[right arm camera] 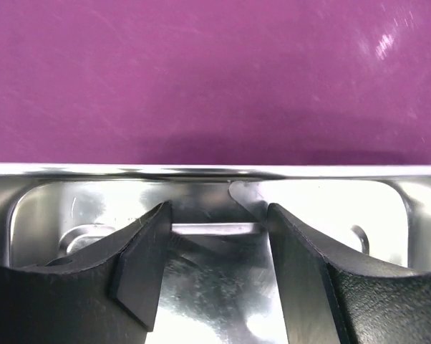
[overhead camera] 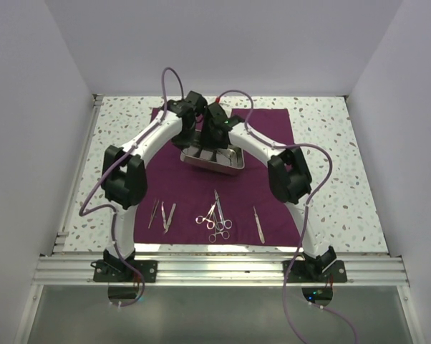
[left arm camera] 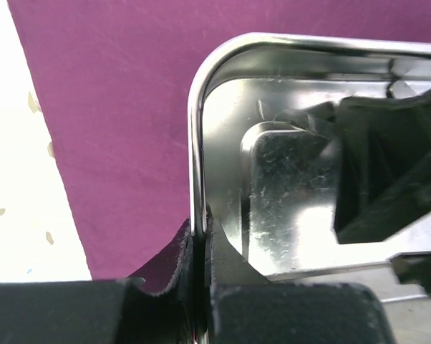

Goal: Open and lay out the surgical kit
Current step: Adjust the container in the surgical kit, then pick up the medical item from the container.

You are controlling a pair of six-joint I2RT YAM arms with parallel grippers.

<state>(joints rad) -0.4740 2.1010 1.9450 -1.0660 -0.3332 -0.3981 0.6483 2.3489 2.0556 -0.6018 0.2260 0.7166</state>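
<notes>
The maroon cloth wrap (overhead camera: 265,136) lies spread flat on the table. The shiny steel tray (overhead camera: 237,163) is held up over its far middle. My left gripper (left arm camera: 199,226) is shut on the tray's left rim (left arm camera: 195,107), one finger outside and one inside. My right gripper (right arm camera: 217,215) hangs open inside the tray, near its far wall (right arm camera: 201,170); a thin silvery strip (right arm camera: 215,229) lies on the tray floor between its fingertips. On the near part of the cloth lie tweezers (overhead camera: 168,216), crossed scissors and forceps (overhead camera: 215,215) and one slim instrument (overhead camera: 258,223).
The speckled tabletop (overhead camera: 330,143) surrounds the cloth. White walls close in the back and both sides. An aluminium rail (overhead camera: 215,269) runs along the near edge, with both arm bases on it. The black right gripper (left arm camera: 387,172) fills the tray's right half in the left wrist view.
</notes>
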